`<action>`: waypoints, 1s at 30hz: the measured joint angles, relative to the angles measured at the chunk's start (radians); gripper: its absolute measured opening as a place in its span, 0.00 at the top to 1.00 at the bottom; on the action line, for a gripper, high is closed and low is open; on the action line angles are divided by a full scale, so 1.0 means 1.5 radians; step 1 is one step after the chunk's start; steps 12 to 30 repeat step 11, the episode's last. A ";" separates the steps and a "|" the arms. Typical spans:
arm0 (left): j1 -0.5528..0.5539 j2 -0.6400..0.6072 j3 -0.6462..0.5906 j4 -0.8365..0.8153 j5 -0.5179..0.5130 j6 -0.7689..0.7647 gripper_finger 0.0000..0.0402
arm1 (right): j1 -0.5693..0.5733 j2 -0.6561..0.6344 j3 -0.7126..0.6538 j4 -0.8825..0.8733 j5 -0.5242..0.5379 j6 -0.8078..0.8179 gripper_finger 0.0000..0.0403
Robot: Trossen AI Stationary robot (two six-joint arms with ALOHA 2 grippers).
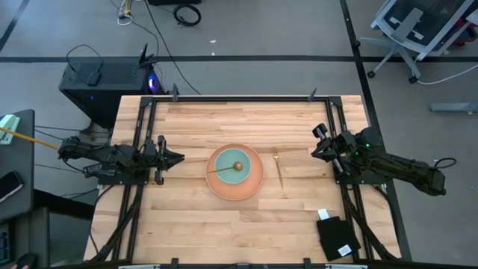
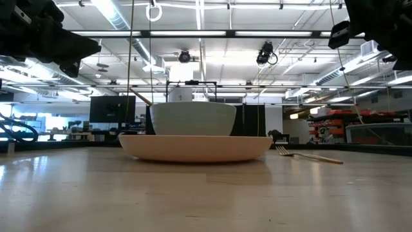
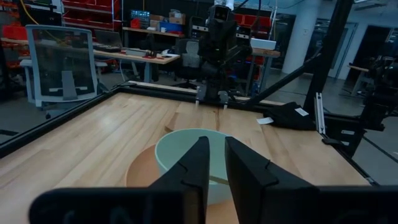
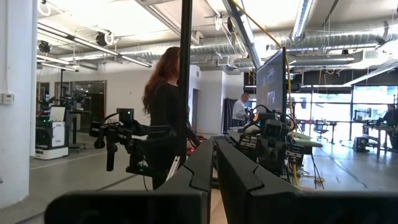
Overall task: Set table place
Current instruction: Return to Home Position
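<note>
A salmon-orange plate lies at the middle of the wooden table. A pale teal bowl stands on it. A gold spoon rests in the bowl, its head inside and its handle leaning on the bowl's left rim. A gold fork lies flat on the table just right of the plate. My left gripper hovers left of the plate, its fingers a narrow gap apart and empty. My right gripper hovers right of the fork, shut and empty. The plate, bowl and fork also show in the low view.
A black pouch with a white tag lies at the table's near right corner. Black metal rails edge the table. A person stands in the room beyond the table in the right wrist view. Bare wood lies in front of the plate.
</note>
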 joint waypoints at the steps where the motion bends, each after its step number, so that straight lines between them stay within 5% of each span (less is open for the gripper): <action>1: 0.000 0.000 0.000 0.000 0.000 0.000 0.86 | 0.000 0.000 0.000 0.000 0.000 0.000 0.93; 30: 0.000 0.000 0.000 0.000 0.000 0.000 0.86 | 0.000 0.000 0.000 0.000 0.000 0.000 0.93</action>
